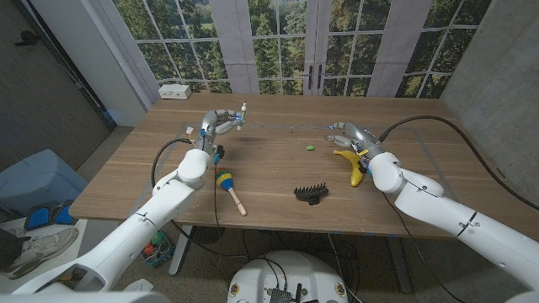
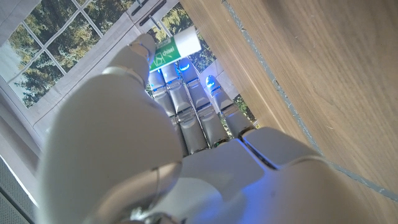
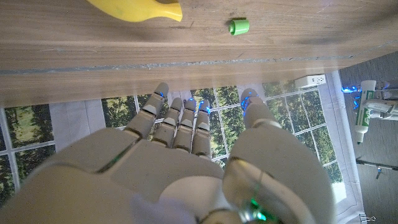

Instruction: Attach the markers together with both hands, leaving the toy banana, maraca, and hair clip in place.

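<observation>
a: over the far left of the table (image 1: 278, 172), the left hand (image 1: 219, 124) is hovering with a white marker (image 1: 242, 109) pinched in its fingers, the green-labelled barrel sticking out past the fingertips.

b: and the right hand (image 1: 352, 137)?

a: it is hanging above the toy banana (image 1: 352, 162), fingers loosely spread, holding nothing. a small green piece (image 1: 310, 148), maybe a cap or a short marker part, is lying on the wood between the two hands, much closer to the right.

b: what is worrying you?

a: the right hand is sitting so close over the banana that a reach toward the green piece could be dragging the banana along. the maraca (image 1: 227, 187) is lying just beside the left forearm, so a careless sweep of that arm could be knocking it. the hair clip (image 1: 309, 194) is nearer the front edge, looking safer.

b: and the join itself?

a: the left pinch is looking shallow, near the marker's end, so pushing parts together could be tilting or popping it loose.
</observation>
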You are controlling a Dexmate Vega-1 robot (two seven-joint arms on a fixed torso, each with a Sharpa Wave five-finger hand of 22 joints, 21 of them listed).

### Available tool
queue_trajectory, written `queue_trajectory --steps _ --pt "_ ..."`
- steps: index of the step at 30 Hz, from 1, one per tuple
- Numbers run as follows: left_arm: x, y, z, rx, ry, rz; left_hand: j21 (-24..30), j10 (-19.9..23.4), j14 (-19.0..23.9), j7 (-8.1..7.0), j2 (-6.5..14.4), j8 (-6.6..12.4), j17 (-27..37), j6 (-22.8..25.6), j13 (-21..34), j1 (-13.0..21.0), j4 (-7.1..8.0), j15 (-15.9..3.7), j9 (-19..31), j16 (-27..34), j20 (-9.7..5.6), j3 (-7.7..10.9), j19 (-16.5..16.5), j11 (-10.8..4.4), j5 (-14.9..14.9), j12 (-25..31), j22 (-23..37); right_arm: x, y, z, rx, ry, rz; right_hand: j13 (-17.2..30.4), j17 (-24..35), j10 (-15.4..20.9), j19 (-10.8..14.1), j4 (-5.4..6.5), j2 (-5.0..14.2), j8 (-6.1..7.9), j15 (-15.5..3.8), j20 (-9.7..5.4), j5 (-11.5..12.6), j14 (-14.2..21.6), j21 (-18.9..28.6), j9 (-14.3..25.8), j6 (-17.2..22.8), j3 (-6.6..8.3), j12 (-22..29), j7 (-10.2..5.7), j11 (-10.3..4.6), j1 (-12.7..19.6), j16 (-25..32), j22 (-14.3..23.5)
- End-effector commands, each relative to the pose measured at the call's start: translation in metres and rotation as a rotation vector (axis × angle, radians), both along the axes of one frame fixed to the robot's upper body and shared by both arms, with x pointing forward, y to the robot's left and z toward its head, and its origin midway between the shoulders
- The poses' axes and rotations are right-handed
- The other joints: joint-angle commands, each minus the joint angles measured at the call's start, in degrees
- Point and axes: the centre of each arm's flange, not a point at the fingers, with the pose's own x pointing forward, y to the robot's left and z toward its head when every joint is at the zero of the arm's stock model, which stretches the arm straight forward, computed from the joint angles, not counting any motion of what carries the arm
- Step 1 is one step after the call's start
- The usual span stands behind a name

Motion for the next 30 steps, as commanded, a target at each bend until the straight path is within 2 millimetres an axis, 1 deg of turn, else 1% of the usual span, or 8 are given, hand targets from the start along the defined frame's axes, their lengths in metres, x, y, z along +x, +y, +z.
queue_trajectory --steps 1,17,30 --pt "0.002 0.009 -0.001 -0.060 0.025 -0.042 0.30 8.17 -0.16 -5.23 1.91 0.37 0.36 6.31 19.40 1.77 0.02 -8.09 8.42 -0.26 -0.45 -0.14 -0.21 -7.25 0.66 0.28 0.28 0.004 0.012 0.000 -0.087 0.004 -0.011 0.16 0.15 -0.03 0.37 -0.12 0.09 0.04 -1.27 -0.24 -0.34 -0.34 -0.32 0.09 0.32 -0.06 -0.04 -0.60 -0.46 1.45 0.57 0.34" --pt "0.002 0.013 -0.002 -0.093 0.046 -0.081 0.38 8.15 -0.10 -5.30 1.79 0.34 0.70 6.22 19.25 1.84 -0.02 -8.08 8.40 -0.32 -0.35 -0.35 -0.38 -7.25 1.02 -0.19 0.25 0.014 0.029 0.000 -0.171 0.013 0.003 0.35 0.40 -0.24 0.55 -0.13 0.45 -0.04 -1.61 -0.66 -0.33 -0.29 -0.44 0.11 0.35 0.02 -0.12 -1.01 -0.63 2.72 0.82 0.35" --pt "0.003 0.015 -0.003 -0.107 0.053 -0.097 0.47 7.76 -0.55 -5.18 1.59 0.13 0.87 6.29 18.83 1.98 -0.09 -8.08 7.98 -0.74 -0.36 -0.48 -0.56 -7.28 1.50 -0.98 0.25 0.025 0.034 -0.003 -0.209 0.023 -0.007 0.50 0.62 -0.07 0.83 0.00 0.73 -0.06 -1.92 -1.00 -0.30 -0.11 -0.46 0.12 0.47 -0.05 -0.04 -1.32 -1.04 3.28 1.07 0.36"
